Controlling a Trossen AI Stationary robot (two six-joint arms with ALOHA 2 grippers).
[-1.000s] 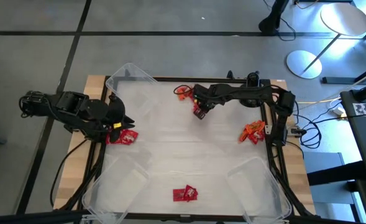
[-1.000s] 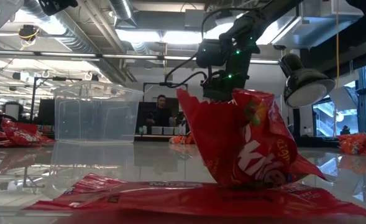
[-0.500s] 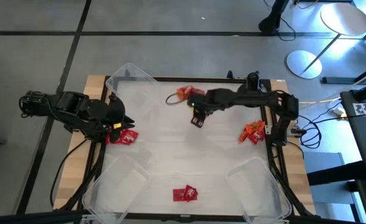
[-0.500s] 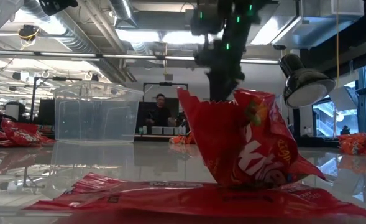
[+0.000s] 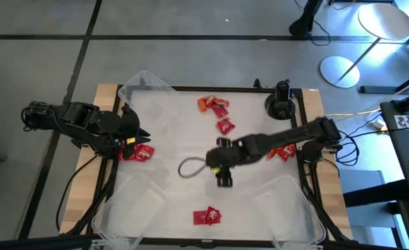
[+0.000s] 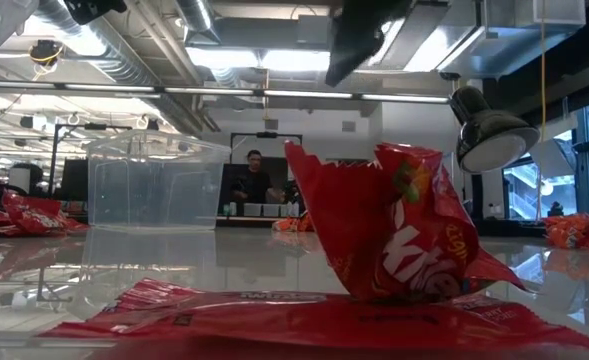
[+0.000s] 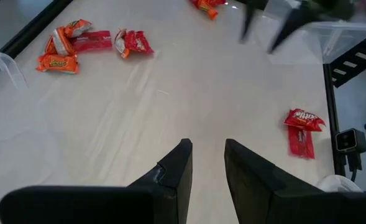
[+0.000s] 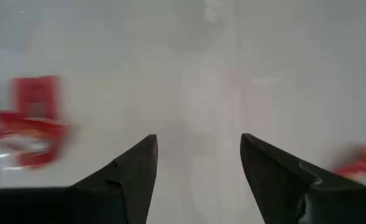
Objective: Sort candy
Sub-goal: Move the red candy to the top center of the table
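Candy lies in groups on the white table. Orange and red pieces [image 5: 212, 104] and one red packet [image 5: 225, 126] sit at the far middle. A red heap [image 5: 137, 152] lies at the left edge, an orange-red heap [image 5: 282, 148] at the right, and red packets [image 5: 205, 217] near the front. My right gripper [image 5: 222, 175] hangs open over the table's middle, above bare surface [image 8: 198, 158], with nothing between its fingers. My left gripper [image 5: 136, 132] waits by the left heap, its fingers [image 7: 206, 144] slightly apart and holding nothing.
Clear plastic bins stand at the far left [image 5: 145, 87], near left [image 5: 131, 201] and near right [image 5: 287, 201]. In the low view a big red packet [image 6: 404, 230] stands on a flat red bar [image 6: 274, 315]. A person [image 6: 254, 175] shows in the room behind.
My right gripper has let go of a red packet at the far middle, where it now lies. It has then risen and swung quickly toward the near edge, to above the table's middle, rolling as it went.
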